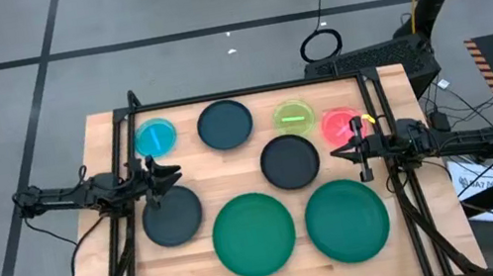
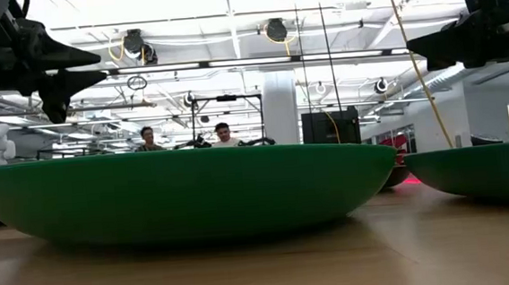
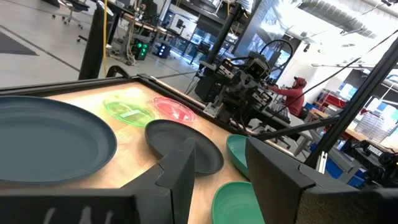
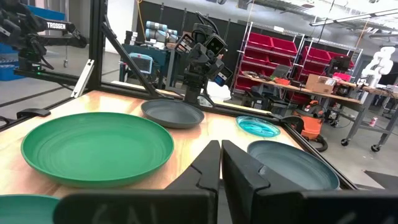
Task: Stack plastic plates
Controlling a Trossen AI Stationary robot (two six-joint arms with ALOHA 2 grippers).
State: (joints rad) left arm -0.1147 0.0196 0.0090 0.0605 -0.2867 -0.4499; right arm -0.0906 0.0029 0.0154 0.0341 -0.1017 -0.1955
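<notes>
My left pincer (image 1: 174, 169), parted, hovers beside the blue plate (image 1: 155, 136); right pincer (image 1: 337, 153), closed empty, beside the pink plate (image 1: 337, 125).

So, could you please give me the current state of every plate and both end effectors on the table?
Left green plate: flat on table, unstacked.
Right green plate: flat, unstacked.
Navy plate at back: flat, alone.
Navy plate in middle: flat, alone.
Navy plate at front left: flat, alone.
Blue plate: flat, alone.
Lime plate: flat, alone.
Pink plate: flat, alone.
Left end effector: open, empty.
Right end effector: shut, empty.
</notes>
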